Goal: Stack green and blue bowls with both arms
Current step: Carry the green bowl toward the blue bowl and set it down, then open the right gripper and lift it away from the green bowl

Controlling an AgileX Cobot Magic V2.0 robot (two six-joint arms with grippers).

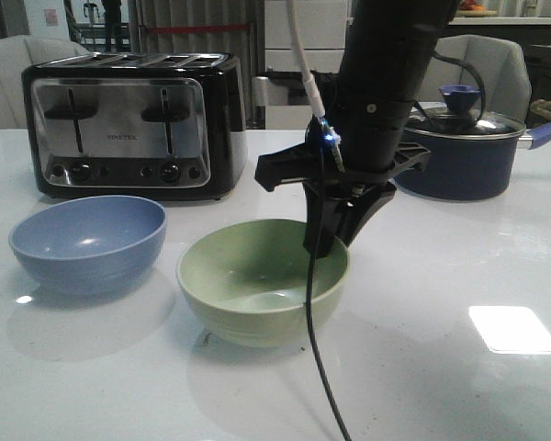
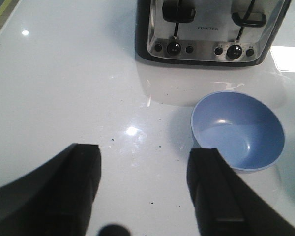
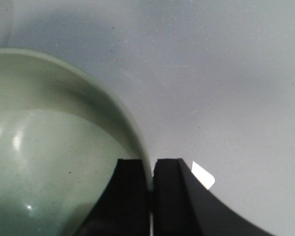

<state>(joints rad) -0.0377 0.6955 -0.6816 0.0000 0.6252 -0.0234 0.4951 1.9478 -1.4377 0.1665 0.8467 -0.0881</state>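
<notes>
Though half hidden, right hand seemingly pinches green bowl.

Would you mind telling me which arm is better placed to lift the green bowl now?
The right. Its gripper is already closed on the green bowl rim, one finger inside and one outside. The left gripper hangs open over bare table near the blue bowl.

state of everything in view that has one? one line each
green bowl: upright, empty, rim pinched by right end effector
blue bowl: upright, empty, untouched
left end effector: open, above table
pot: lid on
toaster: both levers up
</notes>
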